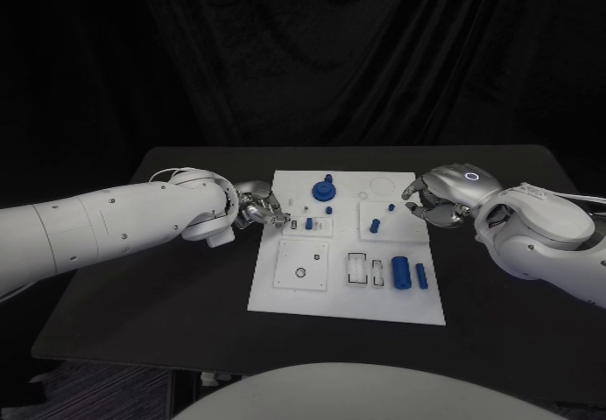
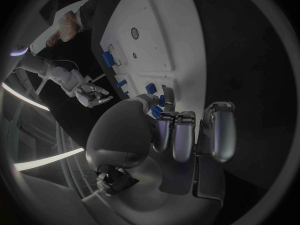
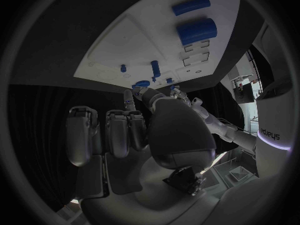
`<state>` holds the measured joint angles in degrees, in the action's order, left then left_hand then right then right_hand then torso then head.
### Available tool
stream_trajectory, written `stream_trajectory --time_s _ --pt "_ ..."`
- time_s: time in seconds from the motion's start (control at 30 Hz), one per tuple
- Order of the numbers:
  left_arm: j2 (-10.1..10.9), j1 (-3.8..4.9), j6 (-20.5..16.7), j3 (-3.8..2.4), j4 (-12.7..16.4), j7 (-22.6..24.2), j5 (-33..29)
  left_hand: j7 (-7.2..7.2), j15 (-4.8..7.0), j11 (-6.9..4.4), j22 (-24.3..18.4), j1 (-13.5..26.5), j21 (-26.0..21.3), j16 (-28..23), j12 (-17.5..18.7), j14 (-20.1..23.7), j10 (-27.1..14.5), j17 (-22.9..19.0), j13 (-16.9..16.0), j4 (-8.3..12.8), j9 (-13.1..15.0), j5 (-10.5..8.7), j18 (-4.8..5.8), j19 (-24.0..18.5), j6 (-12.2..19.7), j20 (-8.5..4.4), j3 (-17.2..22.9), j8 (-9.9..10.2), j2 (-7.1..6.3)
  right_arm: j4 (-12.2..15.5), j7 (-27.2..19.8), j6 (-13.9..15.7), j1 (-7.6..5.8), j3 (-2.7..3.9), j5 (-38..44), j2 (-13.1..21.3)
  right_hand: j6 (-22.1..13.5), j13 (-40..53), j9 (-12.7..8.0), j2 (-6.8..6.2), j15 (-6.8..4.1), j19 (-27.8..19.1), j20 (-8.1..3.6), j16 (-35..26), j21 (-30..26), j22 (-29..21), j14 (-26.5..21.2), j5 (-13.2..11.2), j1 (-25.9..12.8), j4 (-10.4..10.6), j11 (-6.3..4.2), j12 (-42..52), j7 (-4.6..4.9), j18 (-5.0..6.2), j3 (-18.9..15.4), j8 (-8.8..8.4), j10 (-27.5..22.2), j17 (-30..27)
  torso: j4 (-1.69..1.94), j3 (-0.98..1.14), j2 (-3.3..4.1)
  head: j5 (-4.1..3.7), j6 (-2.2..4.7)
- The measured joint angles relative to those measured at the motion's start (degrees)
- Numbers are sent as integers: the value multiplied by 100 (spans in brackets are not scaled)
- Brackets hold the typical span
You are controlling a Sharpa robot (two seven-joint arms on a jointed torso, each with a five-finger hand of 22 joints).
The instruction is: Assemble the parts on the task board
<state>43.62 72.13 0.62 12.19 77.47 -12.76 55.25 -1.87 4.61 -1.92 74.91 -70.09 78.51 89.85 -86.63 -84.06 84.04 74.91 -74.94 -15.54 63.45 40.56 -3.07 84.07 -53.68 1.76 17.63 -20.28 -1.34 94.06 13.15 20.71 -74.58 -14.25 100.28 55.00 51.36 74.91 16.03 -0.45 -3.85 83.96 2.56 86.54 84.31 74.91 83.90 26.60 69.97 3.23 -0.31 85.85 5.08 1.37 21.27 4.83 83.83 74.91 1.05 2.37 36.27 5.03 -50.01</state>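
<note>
While my left hand reaches in over the left edge of the task board, its fingers are closed to the left of a small blue part standing in the slotted fixture in the board's middle band. From the left wrist view, my thumb and fingertips sit clear of that blue piece, with a gap between them and it. My right hand hangs at the board's right edge, fingers curled loosely with nothing visible in them, near a blue peg that stands upright in the right middle block.

Other parts wait elsewhere on the board: a blue knob near the far edge, and a fat blue cylinder lying next to a slimmer blue bar toward the near right.

By my judgement, the risk here lies in the crowded centre. A finger closing slightly off line could tip the small part out of its slot or nudge its neighbours in the fixture, and a sideways pull could drag the light white plate across the table. If both my hands converge on the middle together, they could collide above it.
</note>
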Motion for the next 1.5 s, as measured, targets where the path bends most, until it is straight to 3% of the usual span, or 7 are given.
stream_trajectory --time_s 0.13,0.27,0.5,0.67,1.07,1.5 --pt "-55 191 316 -1 -26 -33 -206 -13 0 0 0 3 59 0 -30 0 0 0 0 36 -2 202 0 0 -6 0 86 0 -49 -5 0 -1 0 0 -29 -1 0 0 0 0 0 0 0 0 0 0 0 0 0 0 0 0 0 0 0 0 0 0 -2 0 5 -9 0" --pt "-126 386 647 -5 -51 -155 -333 -23 0 0 0 7 59 0 -30 0 0 0 0 38 -2 235 0 0 3 0 99 0 -67 -13 0 -1 0 0 -65 -10 0 0 0 0 0 0 0 0 0 0 0 0 0 -16 0 0 0 0 16 0 0 0 -3 1 7 -7 0" --pt "-269 584 1105 -6 -228 -456 -458 -35 0 0 0 -86 60 0 -29 0 0 0 0 68 -22 -202 0 0 12 0 198 76 -52 -18 0 -1 0 0 -105 -41 0 0 0 0 0 0 0 0 0 0 0 0 0 -16 0 0 0 0 16 0 0 0 -3 9 9 24 0" --pt "-396 621 1428 -6 -315 -755 -599 -52 0 0 0 -86 59 0 -29 0 0 0 0 84 -79 -448 0 0 14 0 320 158 -52 -19 0 0 0 0 -121 -45 0 0 0 0 0 0 0 0 0 0 0 0 0 -16 0 0 0 0 16 0 0 0 -2 3 19 12 0" --pt "-734 637 1860 -3 -578 -1527 -873 -83 0 1 0 -86 59 0 -29 0 0 0 0 157 -185 -504 0 0 24 0 456 292 -52 -8 0 3 0 0 -141 -33 0 0 1 0 0 0 0 0 0 0 0 0 0 -16 0 0 0 0 16 0 0 0 4 -7 24 30 0" --pt "-950 638 1912 -4 -742 -1897 -957 -90 0 1 0 -28 59 0 -52 1 0 0 0 196 -211 -497 0 0 9 0 558 321 -58 12 -1 7 0 0 -145 -4 0 0 -4 0 0 0 0 0 0 0 0 0 0 -16 0 0 0 0 15 0 0 0 4 -4 28 52 0"
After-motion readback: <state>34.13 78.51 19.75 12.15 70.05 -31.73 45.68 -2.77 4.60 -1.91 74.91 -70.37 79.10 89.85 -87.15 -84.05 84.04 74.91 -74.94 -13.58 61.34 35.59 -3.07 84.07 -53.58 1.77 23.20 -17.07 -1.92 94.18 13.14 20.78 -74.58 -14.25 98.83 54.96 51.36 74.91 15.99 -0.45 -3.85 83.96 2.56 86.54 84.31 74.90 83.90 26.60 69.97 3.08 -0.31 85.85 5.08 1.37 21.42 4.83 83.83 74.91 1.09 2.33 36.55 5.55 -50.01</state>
